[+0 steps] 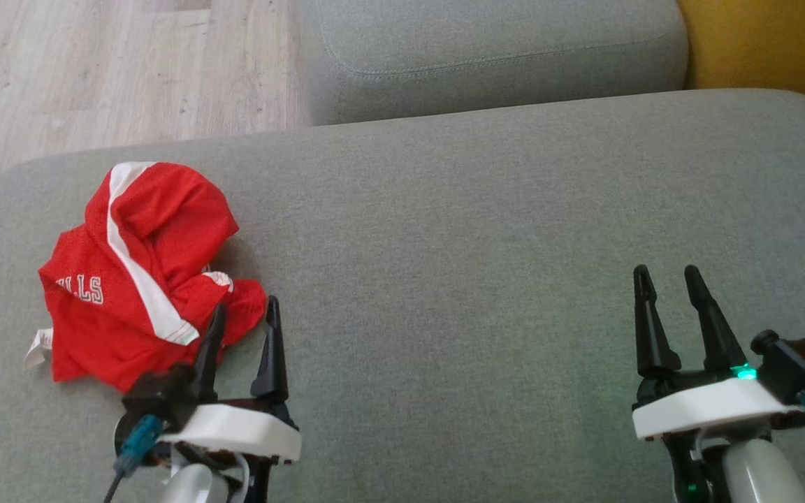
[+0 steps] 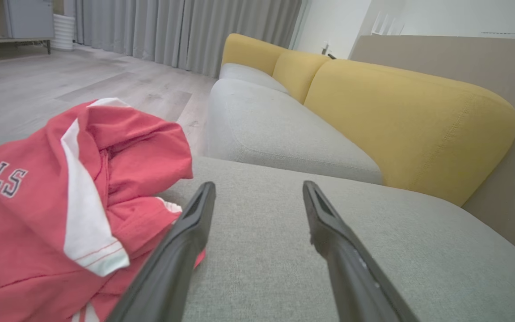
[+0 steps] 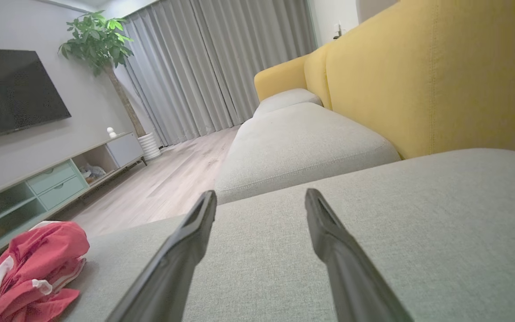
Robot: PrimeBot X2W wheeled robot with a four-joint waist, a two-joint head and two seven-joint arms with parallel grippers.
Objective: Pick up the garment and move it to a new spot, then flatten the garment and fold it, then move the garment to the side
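The left gripper is nearest to the robot. It hangs low over the seat with its fingers spread wide and nothing between them. Its left finger is at the near right edge of the garment and its right finger is over bare seat. I cannot tell if the left finger touches the cloth.

The right gripper is well apart, over the bare right side of the seat. Its fingers are also wide and empty.

The garment is red with a white stripe and some white letters. It lies in a crumpled heap on the left end of the seat, close to the rounded left edge. A small white label sticks out at its left side. The pick-up is not yet done, I think.

Beyond the seat there is a second grey cushion, with the floor to its left and the yellow back to its right.

Several things could go wrong from here. If the left gripper closes where it is, it may catch only a thin corner, and the heap could slip out when lifted. If the fingers go too deep, they may pinch the seat fabric together with the cloth. A push to the left could slide the garment over the edge to the floor. The folds also hide the real shape, so a lift at a wrong point may leave it twisted and hard to flatten.
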